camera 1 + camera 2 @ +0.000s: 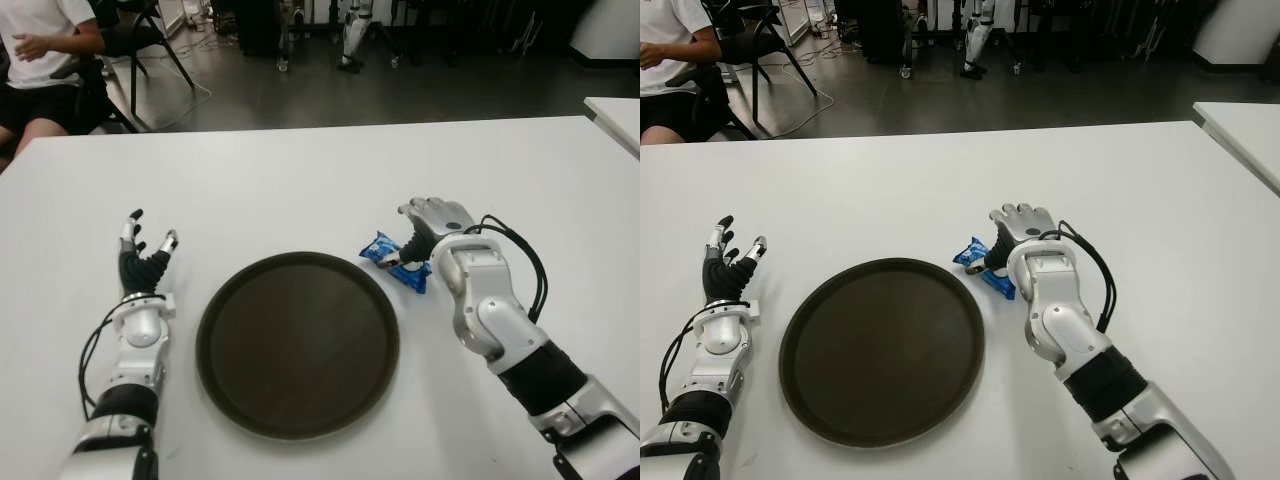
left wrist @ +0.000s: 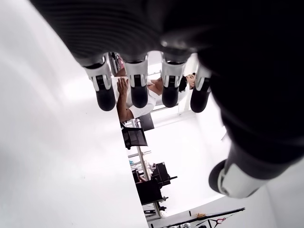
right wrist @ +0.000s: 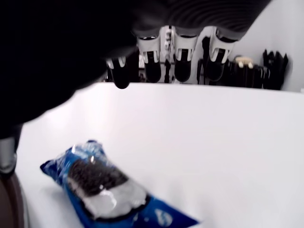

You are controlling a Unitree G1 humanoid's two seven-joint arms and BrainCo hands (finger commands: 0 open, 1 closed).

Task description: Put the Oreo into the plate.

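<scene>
Blue foil marks the Oreo pack (image 1: 395, 262), which lies flat on the white counter (image 1: 300, 190) just beside the right rim of the plate (image 1: 297, 344) — outside it, not inside. That plate is a round, dark brown tray with a low lip, and nothing sits in it. On the side of the pack away from the plate hangs the right hand (image 1: 432, 222), palm down, close over the pack's far end; from the head views its thumb seems to reach down toward the wrapper, but whether it touches cannot be told. Its own wrist view shows the fingers (image 3: 183, 66) stretched out straight and spread over bare counter, with the pack lying beneath the palm and no finger wrapped round it — so the hand is open and holds nothing. To the left of the plate, apart from its rim, shows the left hand (image 1: 143, 258), fingers extended and fanned upward, likewise holding nothing. Beyond the counter's far edge, well away from the plate, a person (image 1: 45, 60) in a white shirt sits on a chair.
</scene>
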